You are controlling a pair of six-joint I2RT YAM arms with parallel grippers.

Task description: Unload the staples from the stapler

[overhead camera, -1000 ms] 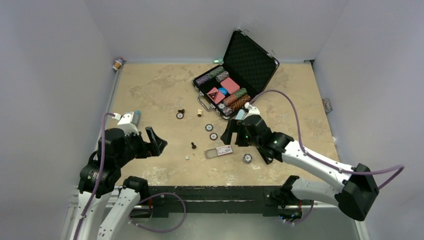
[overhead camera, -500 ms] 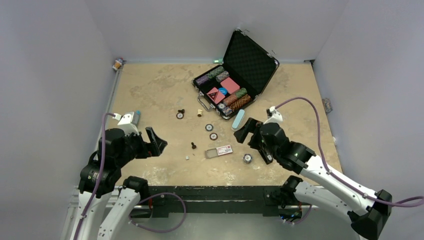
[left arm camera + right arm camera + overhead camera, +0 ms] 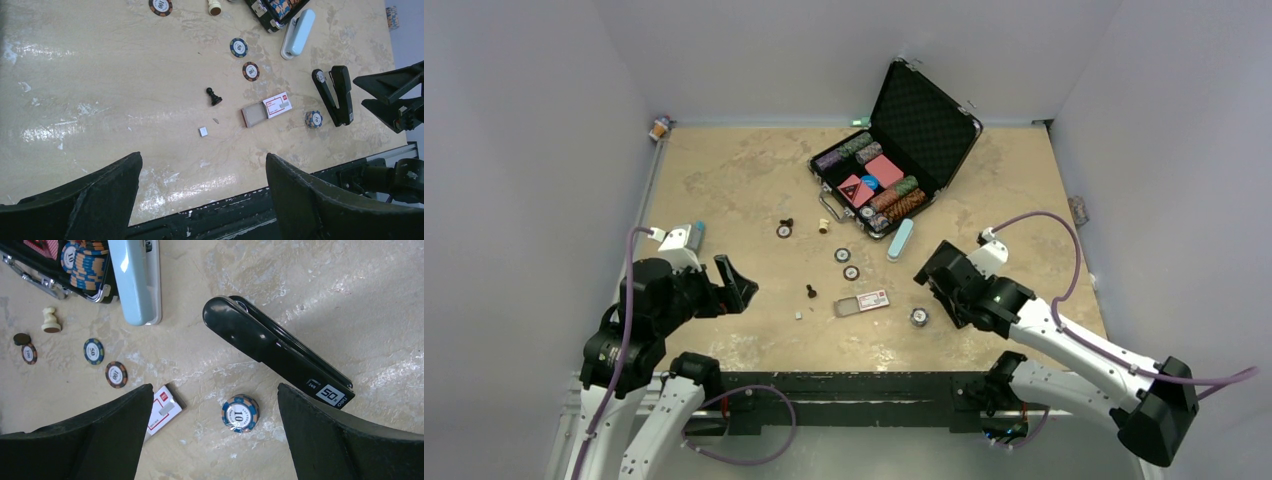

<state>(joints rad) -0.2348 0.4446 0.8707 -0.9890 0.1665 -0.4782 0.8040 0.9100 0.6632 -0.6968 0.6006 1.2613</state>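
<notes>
A closed black stapler (image 3: 275, 350) lies flat on the table, just ahead of my open, empty right gripper (image 3: 215, 388). It also shows in the left wrist view (image 3: 336, 95); in the top view my right arm hides it. A light blue stapler (image 3: 901, 239) lies by the case. My right gripper (image 3: 932, 262) hovers right of it. A tiny silver-grey piece (image 3: 203, 131) and a thin sliver (image 3: 215, 120) lie loose; I cannot tell if they are staples. My left gripper (image 3: 734, 285) is open and empty, raised at the near left.
A small red-and-white box (image 3: 864, 302) lies half slid open. An open black case (image 3: 894, 170) of poker chips stands at the back. Loose chips, a wrapped chip stack (image 3: 240, 413) and chess pawns (image 3: 214, 96) lie scattered. The table's front edge (image 3: 250, 207) is close.
My right arm has swung right, away from the case and the light blue stapler, to above the black stapler. The left arm has not moved.
</notes>
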